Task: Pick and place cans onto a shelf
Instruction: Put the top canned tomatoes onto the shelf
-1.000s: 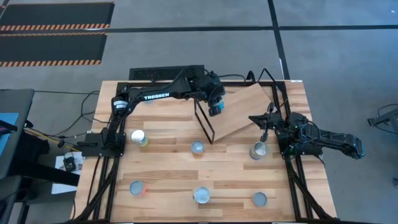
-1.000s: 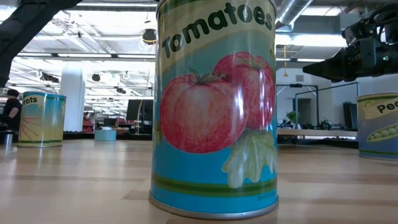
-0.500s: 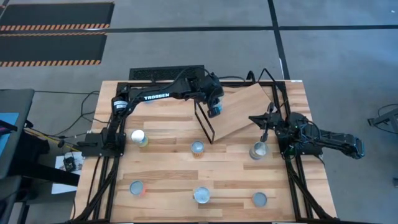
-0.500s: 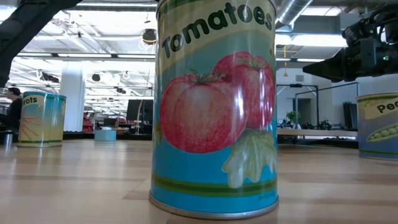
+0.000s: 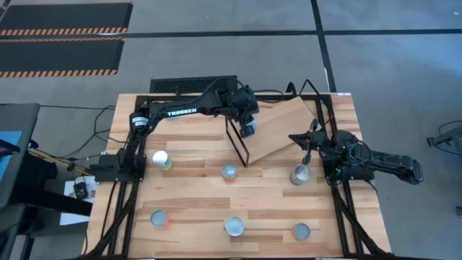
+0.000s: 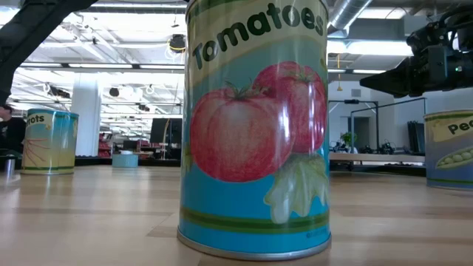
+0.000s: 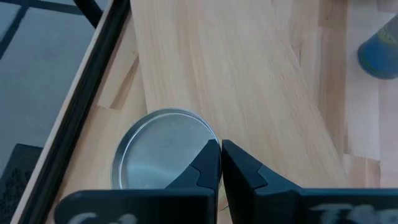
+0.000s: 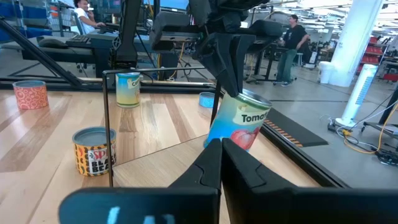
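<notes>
My left gripper point(image 5: 247, 124) is over the left end of the shelf point(image 5: 281, 130), shut on a blue tomato can point(image 8: 239, 121) whose silver top shows in the left wrist view point(image 7: 158, 152). The shelf is a light-wood board with a black wire frame end point(image 5: 237, 143). My right gripper point(image 5: 294, 137) is shut and empty at the shelf's right end, pointing across the board point(image 8: 161, 146) at the held can. Another can point(image 5: 299, 175) stands on the table just nearside of it. My left gripper has the can at the edge of its silver top point(image 7: 202, 140), with its fingers almost closed there, one fingertip point(image 7: 208, 163) overlapping the rim. The fingers come from above, pointing down. The can hangs tilted over the shelf point(image 8: 249, 99). My right fingers hide its bottom.
Several more cans stand on the table: a yellowish one point(image 5: 160, 160) at the left, one mid-table point(image 5: 229, 171) and three along the near edge point(image 5: 234, 226). The low view is filled by a tomato can point(image 6: 255, 125). People show in the room behind.
</notes>
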